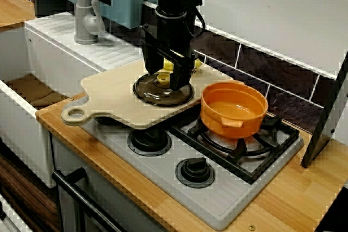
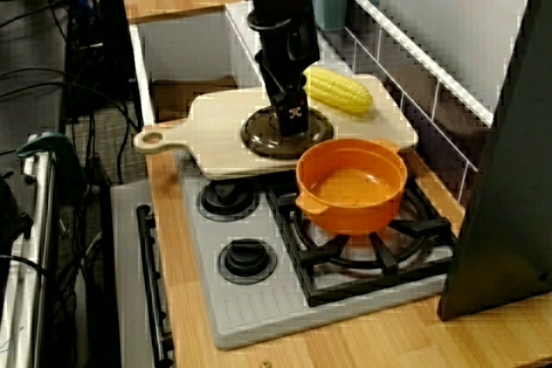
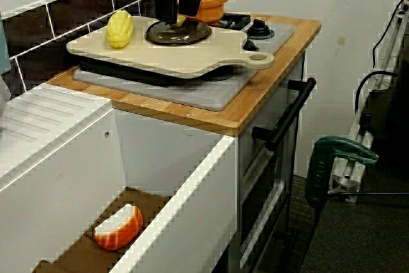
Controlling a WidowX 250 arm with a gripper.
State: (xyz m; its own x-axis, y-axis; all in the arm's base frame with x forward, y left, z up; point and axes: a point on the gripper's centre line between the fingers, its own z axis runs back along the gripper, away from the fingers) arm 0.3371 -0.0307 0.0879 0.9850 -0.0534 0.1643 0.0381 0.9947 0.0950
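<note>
- The dark round lid (image 1: 155, 95) lies flat on the wooden cutting board (image 1: 109, 99), near the middle of it.
- The lid has a small yellow knob (image 1: 163, 78) on top.
- The black gripper (image 1: 165, 80) comes straight down over the lid. Its two fingers (image 1: 182, 74) stand one on each side of the yellow knob, very close to it.
- The fingers do not squeeze the knob but only stand beside it.
- A yellow corn cob (image 2: 339, 90) lies on the same board, just behind the lid, by the tiled wall.
- The board rests on the grey stove (image 1: 228, 199), and its handle with a hole (image 1: 76, 115) sticks out toward the front edge of the counter.
- An orange pot (image 1: 234, 110) sits on the black burner grate, just beside the board. It has no lid on it.
- Two black dials (image 1: 194, 171) are at the front of the stove.
- In the view from the sink side, an orange and white toy (image 3: 118, 227) lies at the bottom of the sink (image 3: 192, 177).
- A grey tap (image 1: 84, 14) stands behind the sink.
</note>
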